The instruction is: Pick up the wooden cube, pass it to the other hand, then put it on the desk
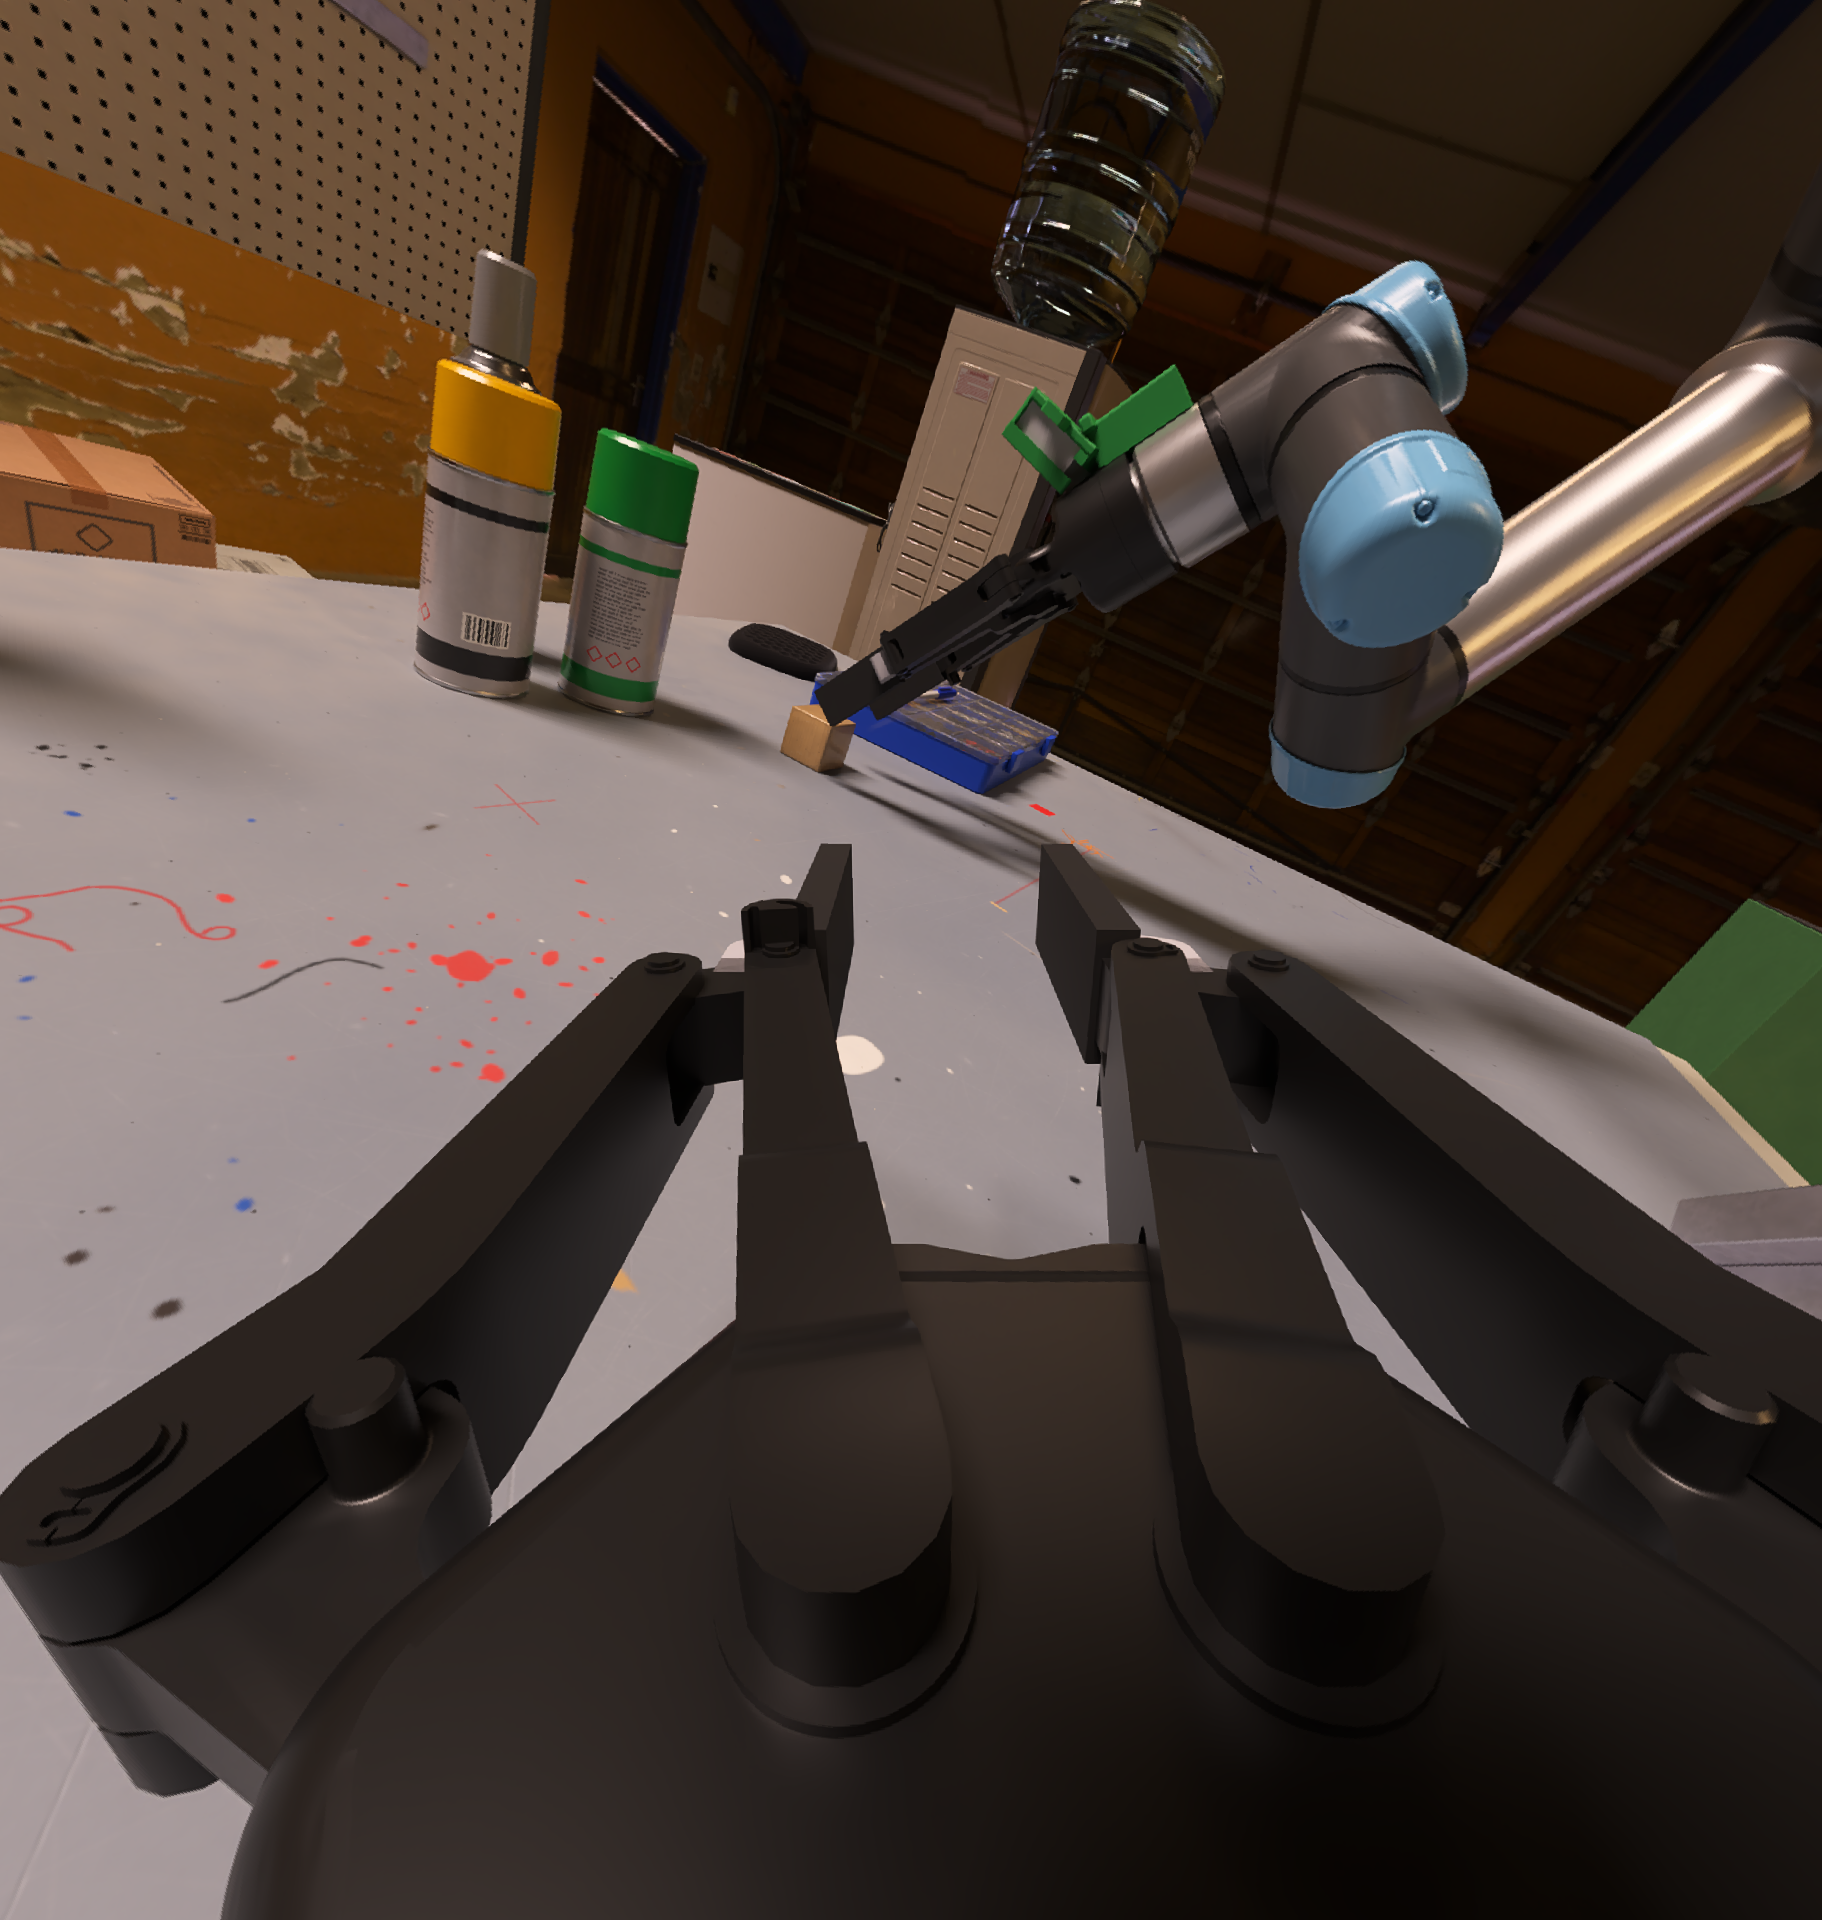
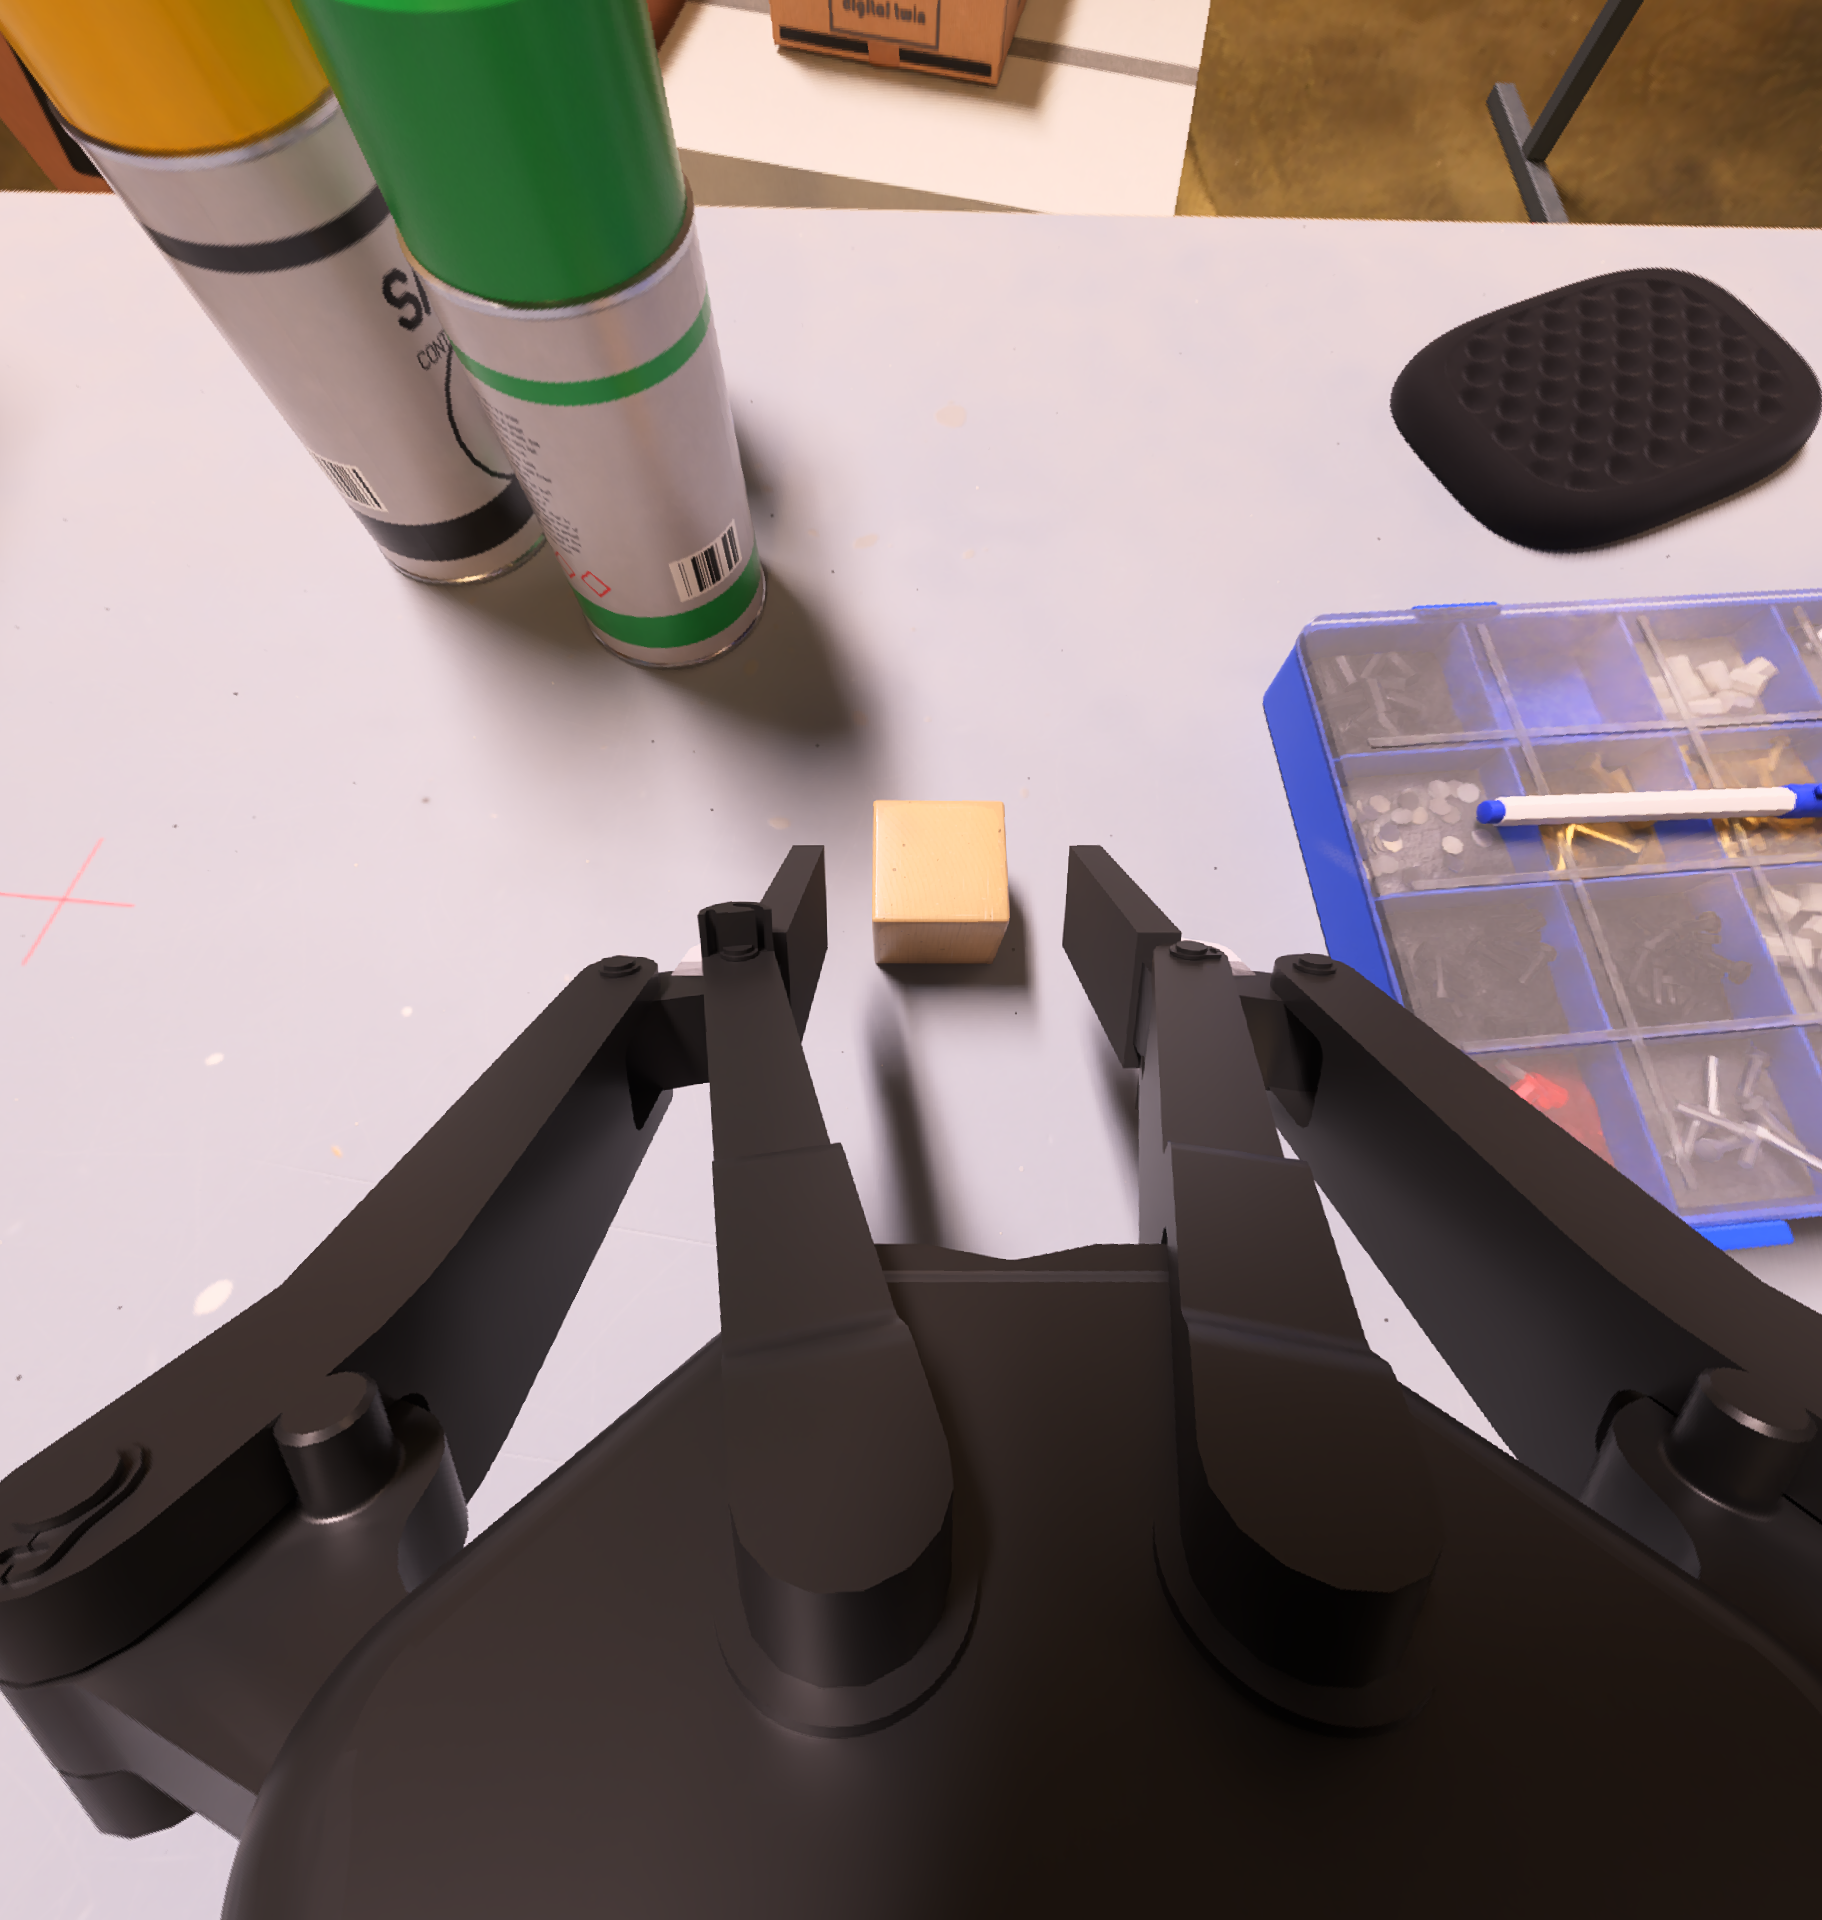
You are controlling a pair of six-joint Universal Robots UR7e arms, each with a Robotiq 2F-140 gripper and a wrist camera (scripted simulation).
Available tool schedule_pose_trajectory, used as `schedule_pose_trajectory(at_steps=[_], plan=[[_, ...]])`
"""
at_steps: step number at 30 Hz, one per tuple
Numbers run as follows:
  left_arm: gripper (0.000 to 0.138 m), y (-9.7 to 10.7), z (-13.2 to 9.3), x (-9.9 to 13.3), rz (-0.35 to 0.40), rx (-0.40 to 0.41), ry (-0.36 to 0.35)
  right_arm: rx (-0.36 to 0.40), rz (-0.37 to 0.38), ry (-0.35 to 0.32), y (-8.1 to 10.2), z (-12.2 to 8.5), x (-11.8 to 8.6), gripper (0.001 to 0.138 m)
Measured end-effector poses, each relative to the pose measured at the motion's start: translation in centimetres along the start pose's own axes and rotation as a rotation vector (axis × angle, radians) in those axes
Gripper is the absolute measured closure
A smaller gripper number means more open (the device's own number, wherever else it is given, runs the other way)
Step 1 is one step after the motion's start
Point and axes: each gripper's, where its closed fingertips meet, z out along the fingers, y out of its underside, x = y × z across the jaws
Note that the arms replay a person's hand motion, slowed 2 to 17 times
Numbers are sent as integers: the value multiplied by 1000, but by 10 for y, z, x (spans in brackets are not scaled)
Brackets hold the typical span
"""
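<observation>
The wooden cube [image 2: 939,878] is a small pale block that rests on the grey desk [image 2: 263,1039]. My right gripper [image 2: 943,868] is open, with one finger on each side of the cube and a small gap on both sides. In the left wrist view the cube [image 1: 816,736] lies far off on the desk, with the right gripper [image 1: 865,686] low over it. My left gripper [image 1: 943,868] is open and empty, low over the desk [image 1: 263,1143], well short of the cube.
A yellow-capped spray can [image 2: 294,343] and a green-capped one [image 2: 585,416] stand left of the cube. A blue parts box [image 2: 1613,894] with a pen on it lies to the right. A black pad [image 2: 1603,405] lies behind the box.
</observation>
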Motion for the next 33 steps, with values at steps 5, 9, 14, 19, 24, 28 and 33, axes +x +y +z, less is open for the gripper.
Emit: schedule_pose_trajectory(at_steps=[5,9,14,19,24,28,33], plan=[[90,0,0,0,-3,1,2,27,14,-16,-5,-8,0,76],[90,0,0,0,-6,1,4,48,27,-31,-9,-15,-1,76],[90,0,0,0,-11,2,6,79,42,-51,-15,-25,-3,77],[90,-1,0,0,-15,4,6,118,55,-81,-21,-36,-7,79],[90,-1,-1,-1,-18,7,5,165,68,-127,-29,-49,-15,80],[90,-2,-1,-2,-21,10,3,204,75,-174,-35,-60,-24,80],[90,-3,-2,-3,-25,16,-1,252,80,-241,-42,-74,-39,80]])
